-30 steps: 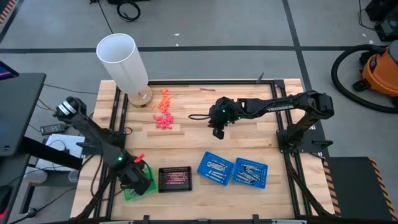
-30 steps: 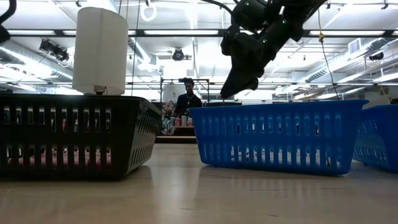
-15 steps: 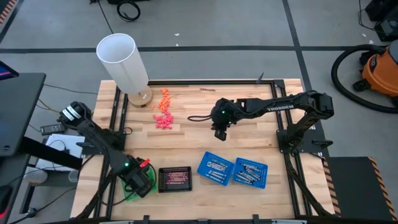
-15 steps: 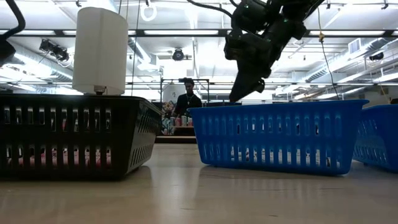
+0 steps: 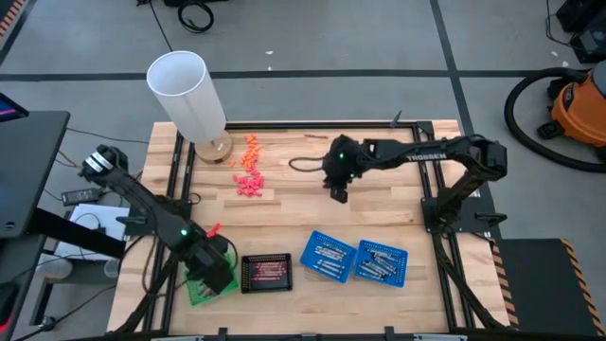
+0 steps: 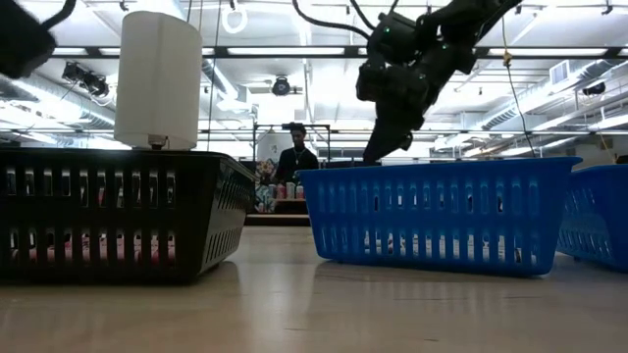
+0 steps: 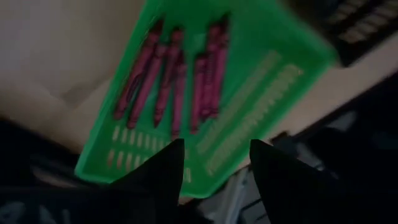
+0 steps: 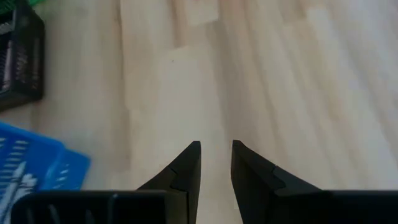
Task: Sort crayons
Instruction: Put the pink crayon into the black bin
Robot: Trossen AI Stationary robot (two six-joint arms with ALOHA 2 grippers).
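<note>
Left pincer (image 7: 214,163), fingers wide apart and empty, hangs over the green basket (image 7: 261,81) holding magenta crayons (image 7: 177,78). Right pincer (image 8: 216,163), narrowly parted, hovers above bare counter (image 8: 280,74).

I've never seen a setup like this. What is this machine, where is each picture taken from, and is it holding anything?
Two robot arms work at a wooden table. One picture looks down from above, one level across the tabletop, and one from each wrist. The left gripper hangs open over a green basket holding magenta crayons. The right gripper hovers above bare wood, gripping nothing. Also there: a black basket, two blue baskets of pale crayons, a heap of orange-pink pieces and a white cylinder.
</note>
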